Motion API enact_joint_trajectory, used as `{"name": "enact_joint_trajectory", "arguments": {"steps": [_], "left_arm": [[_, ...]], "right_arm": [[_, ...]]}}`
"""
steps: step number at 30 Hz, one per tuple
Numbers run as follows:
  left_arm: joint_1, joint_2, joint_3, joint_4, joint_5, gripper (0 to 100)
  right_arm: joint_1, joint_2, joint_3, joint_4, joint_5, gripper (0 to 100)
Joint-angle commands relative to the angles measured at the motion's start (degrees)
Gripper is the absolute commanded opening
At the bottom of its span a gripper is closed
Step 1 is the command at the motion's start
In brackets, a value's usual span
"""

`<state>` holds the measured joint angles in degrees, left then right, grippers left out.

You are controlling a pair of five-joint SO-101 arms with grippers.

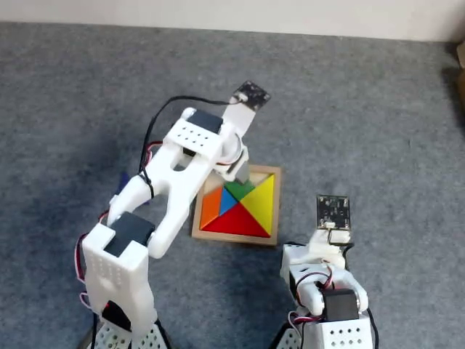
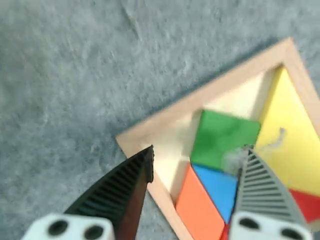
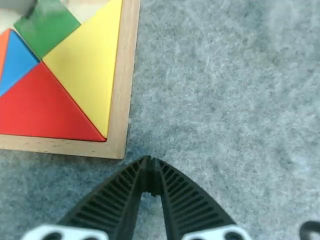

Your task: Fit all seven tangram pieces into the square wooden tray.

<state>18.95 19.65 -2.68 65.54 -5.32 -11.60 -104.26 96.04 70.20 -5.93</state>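
The square wooden tray (image 1: 275, 207) lies mid-table with red (image 1: 236, 220), yellow (image 1: 261, 200), orange (image 1: 210, 206), blue (image 1: 227, 201) and green (image 1: 240, 190) pieces in it. My left gripper (image 2: 197, 157) hangs open over the tray's far left corner. One of its fingers (image 2: 134, 175) is over bare tray floor (image 2: 170, 145). The other is at the edge of the green square (image 2: 225, 135), beside the blue triangle (image 2: 217, 186). My right gripper (image 3: 149, 164) is shut on nothing, over carpet just off the tray's near right corner (image 3: 120, 145).
Grey carpet surrounds the tray. The left arm (image 1: 167, 189) slants across the table's left half and covers the tray's far left corner. A small dark blue shape (image 1: 123, 179) peeks out beside that arm. The right arm's base (image 1: 327, 305) sits at the near right.
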Motion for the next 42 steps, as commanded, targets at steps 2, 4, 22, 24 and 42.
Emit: {"name": "enact_joint_trajectory", "arguments": {"steps": [2,4,22,24,42], "left_arm": [[-0.57,3.65,-1.27,-4.13,0.44,27],[-0.75,6.55,-1.89,-4.13,0.18,27],[0.40,4.09,-7.87,13.10,0.44,17],[-1.27,0.13,-7.96,14.59,0.44,17],[-30.90,-20.97,-7.87,28.22,-5.45,24]], "right_arm": [[0.31,-1.10,6.20,0.31,-0.44,0.5],[0.31,-1.10,6.20,0.31,-0.44,0.5],[0.31,-1.10,6.20,0.31,-0.44,0.5],[0.31,-1.10,6.20,0.31,-0.44,0.5],[0.31,-1.10,6.20,0.31,-0.44,0.5]]}}
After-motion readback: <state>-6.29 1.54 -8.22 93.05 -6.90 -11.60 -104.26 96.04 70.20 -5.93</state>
